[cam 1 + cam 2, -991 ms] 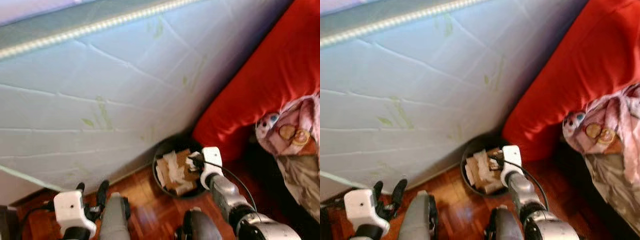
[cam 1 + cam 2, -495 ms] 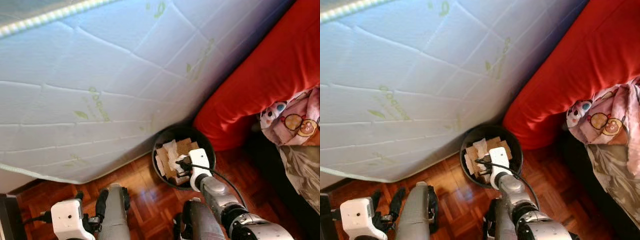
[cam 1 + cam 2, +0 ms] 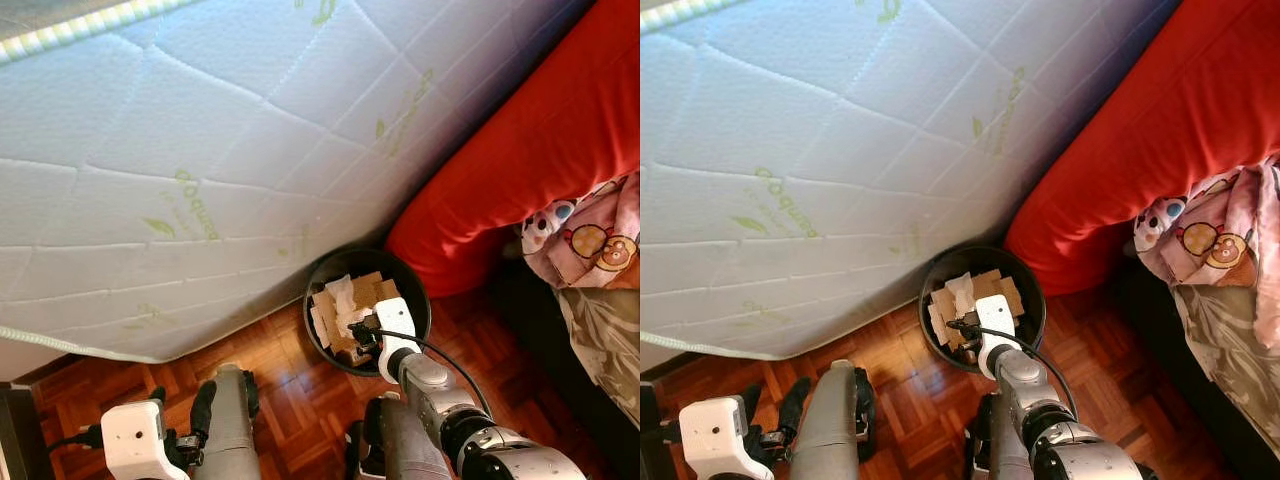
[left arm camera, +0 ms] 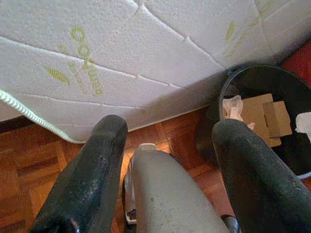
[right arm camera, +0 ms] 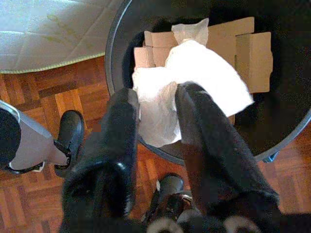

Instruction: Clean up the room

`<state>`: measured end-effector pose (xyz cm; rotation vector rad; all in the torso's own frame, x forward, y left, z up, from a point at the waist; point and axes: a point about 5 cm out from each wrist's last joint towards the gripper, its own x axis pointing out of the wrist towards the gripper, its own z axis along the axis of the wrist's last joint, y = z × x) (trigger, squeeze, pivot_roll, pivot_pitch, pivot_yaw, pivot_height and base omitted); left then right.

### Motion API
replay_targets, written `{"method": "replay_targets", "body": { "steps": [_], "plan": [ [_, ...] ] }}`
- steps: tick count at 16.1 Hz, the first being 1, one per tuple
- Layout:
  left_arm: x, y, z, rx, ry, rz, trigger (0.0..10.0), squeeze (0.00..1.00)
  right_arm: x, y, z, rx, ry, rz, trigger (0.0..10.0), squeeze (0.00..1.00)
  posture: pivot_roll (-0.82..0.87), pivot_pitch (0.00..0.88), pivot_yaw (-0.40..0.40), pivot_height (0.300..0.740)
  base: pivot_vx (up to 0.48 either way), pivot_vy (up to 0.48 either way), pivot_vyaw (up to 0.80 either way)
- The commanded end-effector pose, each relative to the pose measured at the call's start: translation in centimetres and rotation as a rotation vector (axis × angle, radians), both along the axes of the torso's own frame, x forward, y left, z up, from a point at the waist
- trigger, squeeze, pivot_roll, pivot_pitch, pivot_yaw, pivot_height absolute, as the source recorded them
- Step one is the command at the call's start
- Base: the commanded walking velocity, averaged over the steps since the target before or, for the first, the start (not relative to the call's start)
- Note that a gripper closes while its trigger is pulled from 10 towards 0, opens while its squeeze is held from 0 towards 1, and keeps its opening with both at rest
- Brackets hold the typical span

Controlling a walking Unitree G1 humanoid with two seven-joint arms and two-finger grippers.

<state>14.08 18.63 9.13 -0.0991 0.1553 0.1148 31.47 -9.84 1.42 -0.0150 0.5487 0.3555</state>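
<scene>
A round black bin (image 3: 421, 297) stands on the parquet floor against the mattress, with cardboard pieces (image 3: 365, 292) and white paper inside. My right gripper (image 3: 362, 330) hangs over the bin's near rim, shut on a crumpled white paper (image 5: 197, 73) that bulges past its fingers (image 5: 124, 121) above the bin (image 5: 114, 53). My left gripper (image 3: 180, 402) hangs low at my left side, beside my leg. Its fingers (image 4: 104, 160) stand wide open with nothing between them, and the bin (image 4: 272, 82) lies ahead of them.
A large white mattress (image 3: 200, 150) leans across the back and left. A red cushion (image 3: 520, 160) lies to the right of the bin, with a pink patterned blanket (image 3: 595, 240) beyond it. My own grey legs (image 3: 230, 430) stand on the wooden floor (image 3: 290, 370).
The head camera has tipped, shifting the whole scene. My right gripper has drawn back from the bin's far right side to over its near rim, still with the paper. The left arm stays low.
</scene>
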Motion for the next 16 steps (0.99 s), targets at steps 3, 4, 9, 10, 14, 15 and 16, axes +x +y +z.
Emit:
{"method": "replay_targets", "body": {
  "steps": [3,4,9,10,14,15,16],
  "plan": [
    [-0.8,0.0,-0.5,-0.01,0.046,0.008,10.0,0.0,-0.9,-0.1,-1.0,-0.006,0.053,0.003,10.0,1.0,0.27,0.453,-0.117,0.654,0.0,0.0,0.0],
    [-0.7,0.0,-0.6,-0.01,0.047,0.008,10.0,0.0,-0.9,-0.1,-1.0,-0.006,0.053,0.005,10.0,1.0,0.27,0.45,-0.117,0.654,0.0,0.0,0.0],
    [-0.5,0.1,-0.7,-0.006,0.05,0.005,10.0,0.0,-0.8,-0.1,-1.0,-0.008,0.052,-0.002,10.0,1.0,0.27,0.448,-0.113,0.654,0.0,0.0,0.0],
    [-0.5,0.1,-0.7,-0.005,0.051,0.004,10.0,0.0,-0.8,-0.2,-1.0,-0.008,0.052,-0.003,10.0,1.0,0.27,0.447,-0.111,0.654,0.0,0.0,0.0],
    [-0.1,0.2,-1.2,-0.005,0.06,-0.004,10.0,0.0,-0.1,-1.9,-0.4,-0.017,0.0,-0.111,10.0,0.0,0.25,0.428,-0.097,0.654,0.0,0.0,0.0],
    [0.1,0.3,-1.5,-0.004,0.066,-0.006,10.0,0.0,0.1,-3.0,-0.1,0.004,-0.03,-0.183,10.0,0.0,0.24,0.411,-0.091,0.654,0.0,0.0,0.0],
    [0.4,0.4,-1.8,-0.004,0.068,-0.011,10.0,0.0,0.1,-3.7,-0.1,0.009,-0.043,-0.215,10.0,0.0,0.23,0.391,-0.085,0.654,0.0,0.0,0.0]
  ]
}}
